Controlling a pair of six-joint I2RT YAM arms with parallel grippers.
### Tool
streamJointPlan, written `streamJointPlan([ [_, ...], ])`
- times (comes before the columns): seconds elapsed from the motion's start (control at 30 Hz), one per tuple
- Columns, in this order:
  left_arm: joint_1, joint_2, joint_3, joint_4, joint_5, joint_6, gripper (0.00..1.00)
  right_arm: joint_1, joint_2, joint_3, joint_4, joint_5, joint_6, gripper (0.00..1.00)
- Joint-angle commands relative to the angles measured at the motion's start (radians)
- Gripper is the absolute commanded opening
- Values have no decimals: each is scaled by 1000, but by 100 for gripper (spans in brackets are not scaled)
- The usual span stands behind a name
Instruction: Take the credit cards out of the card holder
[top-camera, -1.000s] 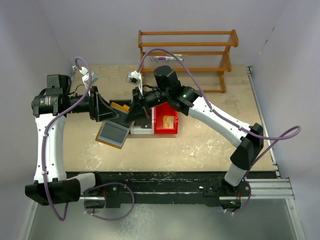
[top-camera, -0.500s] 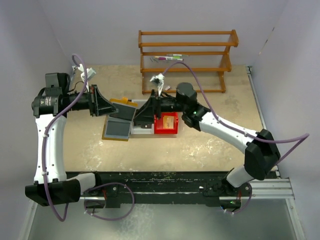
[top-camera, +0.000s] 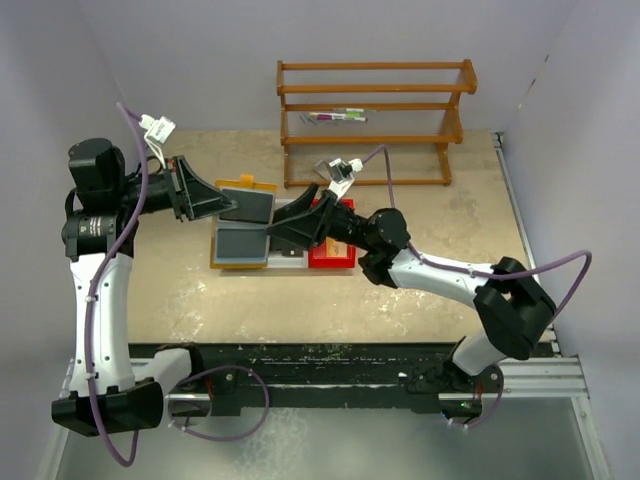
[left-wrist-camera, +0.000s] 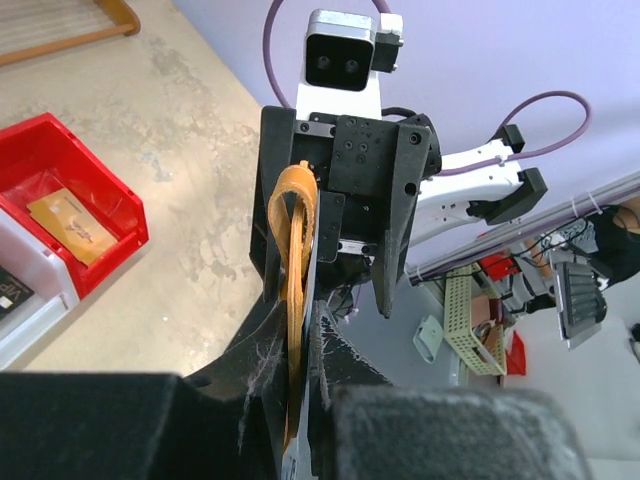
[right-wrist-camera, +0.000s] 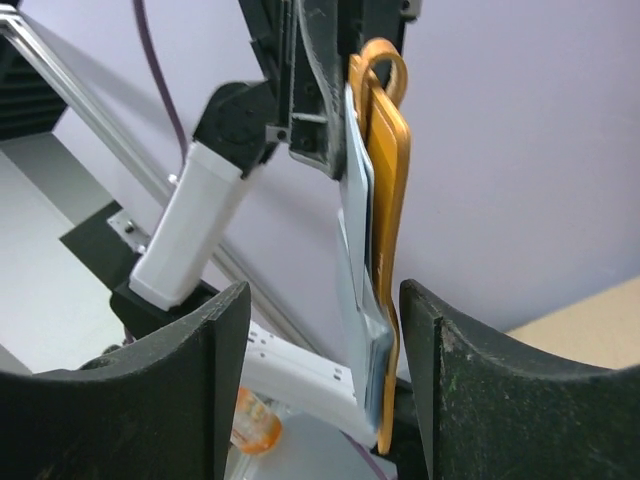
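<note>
Print on the tan card (left-wrist-camera: 75, 225) is illegible (left gripper (top-camera: 230, 205) clamps the card holder (top-camera: 243, 243), right gripper (top-camera: 280, 228) gapes).

Beige table (top-camera: 400, 290) under red bin (top-camera: 330, 258), white bin (top-camera: 285, 264), wooden rack (top-camera: 370, 88)

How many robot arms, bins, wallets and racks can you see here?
Robot arms: 2, the left arm and the right arm
Bins: 2, a red bin and a white bin
Wallet: 1
Wooden rack: 1
Total: 6
</note>
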Motion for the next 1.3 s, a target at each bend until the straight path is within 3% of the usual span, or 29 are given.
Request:
streamJointPlan([
  [0.0, 1, -26, -29, 102, 29, -111, 13, 21, 38, 64, 173, 55, 62, 59],
  [0.1, 1, -34, -46, 100, 34, -110, 13, 23, 67, 98, 182, 48, 88, 34],
  [0.17, 1, -38, -53, 89, 41, -92, 17, 23, 64, 112, 144, 19, 97, 10],
  [0.23, 1, -36, -52, 38, 41, -26, 29, 15, 41, 111, 89, -26, 74, 0],
  [0.33, 1, -29, -42, -70, 44, 103, 57, -32, 4, 136, -46, -134, 27, 0],
  [0.43, 1, -10, -11, -210, 45, 278, 70, -70, 2, 264, -396, -356, -122, 0],
  [0.5, 1, 9, 3, -284, 37, 379, 72, -72, 17, 393, -747, -450, -332, 0],
  [0.6, 0, 39, 21, -395, 18, 510, 70, -72, 50, 571, -1240, -435, -681, 0],
  [0.77, -2, 91, 48, -586, -25, 743, 62, -70, 129, 765, -1634, -384, -963, 0],
  [1.0, -4, 142, 56, -727, -28, 940, 56, -49, 189, 881, -1741, -368, -1043, 0],
  [1.27, -42, 96, -40, -605, -87, 874, 52, -4, 267, 976, -1777, -364, -1038, 0],
])
